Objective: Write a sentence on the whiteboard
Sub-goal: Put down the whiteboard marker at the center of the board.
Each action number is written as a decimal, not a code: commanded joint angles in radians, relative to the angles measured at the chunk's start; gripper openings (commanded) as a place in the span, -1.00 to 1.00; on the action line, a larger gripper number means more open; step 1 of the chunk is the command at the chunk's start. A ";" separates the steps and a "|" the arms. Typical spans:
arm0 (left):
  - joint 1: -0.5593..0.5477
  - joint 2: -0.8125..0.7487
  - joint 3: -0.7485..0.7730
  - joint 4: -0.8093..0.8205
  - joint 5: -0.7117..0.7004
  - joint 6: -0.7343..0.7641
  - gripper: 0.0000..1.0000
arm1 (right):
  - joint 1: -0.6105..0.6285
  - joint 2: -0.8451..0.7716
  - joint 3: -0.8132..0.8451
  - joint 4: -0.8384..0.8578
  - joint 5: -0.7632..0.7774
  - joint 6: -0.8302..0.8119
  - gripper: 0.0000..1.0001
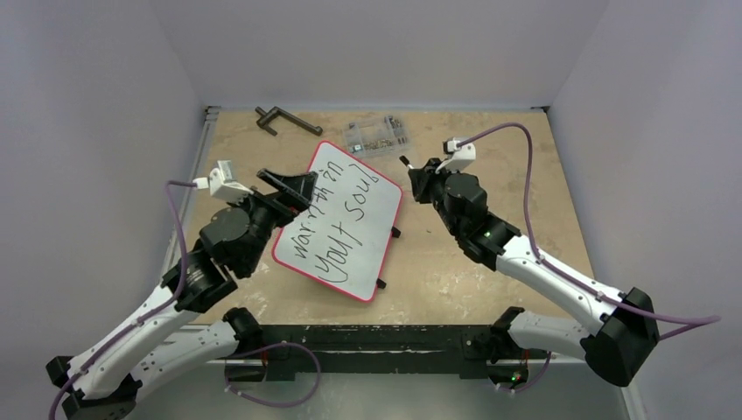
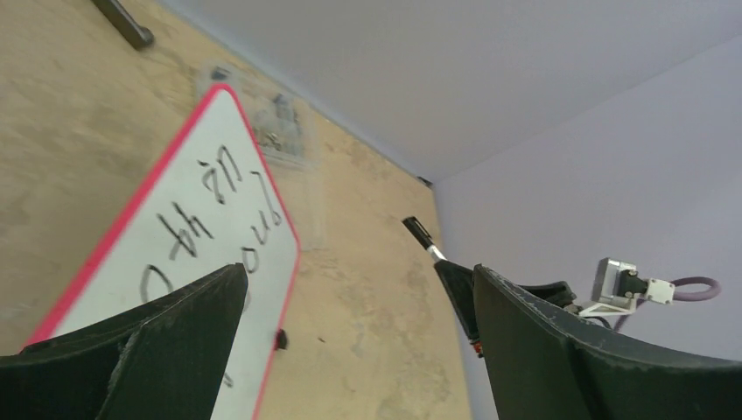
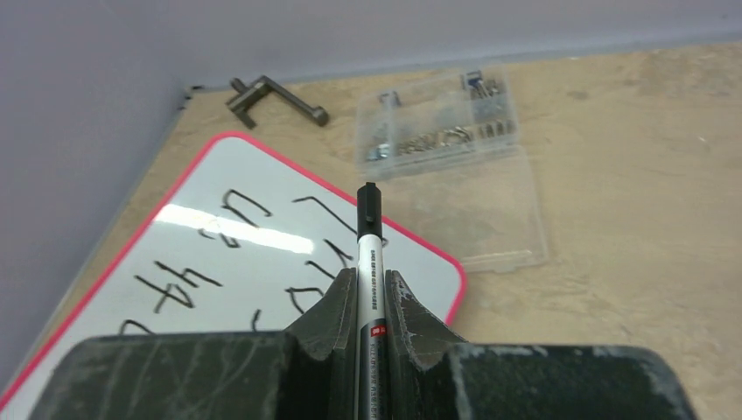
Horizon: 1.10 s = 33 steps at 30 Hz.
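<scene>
- The whiteboard (image 1: 367, 262) lay near the middle of the desk, a little toward the left edge. It was turned diagonally, with one rounded corner aimed at the far edge.
- The sentence (image 1: 341, 219) ran in two lines of black handwriting along the board's length. The letters near its far corner showed in both wrist views.
- The left arm rose from the near left corner and slanted toward the desk's centre, its wrist bent over the board's left long edge.
- The left gripper (image 1: 293, 189) had its jaws spread wide. In the left wrist view one finger (image 2: 149, 341) sat over the board's red rim and the other stood well apart in front of the side wall. Contact with the board could not be judged.
- The right arm's elbow sat near the near right corner, and its forearm reached back toward the desk's centre.
- The right gripper (image 3: 367, 284) was pinching a marker (image 3: 368, 249) between its fingers. The barrel was white and its black end pointed toward the far edge, just beside the board's right corner.
- A clear plastic parts box (image 1: 378, 136) lay by the far edge, just beyond the board's far corner.
- A dark metal handle tool (image 1: 284, 120) lay toward the far left corner, apart from the box.
</scene>
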 commanded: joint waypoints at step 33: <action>0.479 0.019 0.076 -0.392 0.267 0.795 1.00 | -0.261 0.260 -0.097 -0.163 0.138 0.061 -1.00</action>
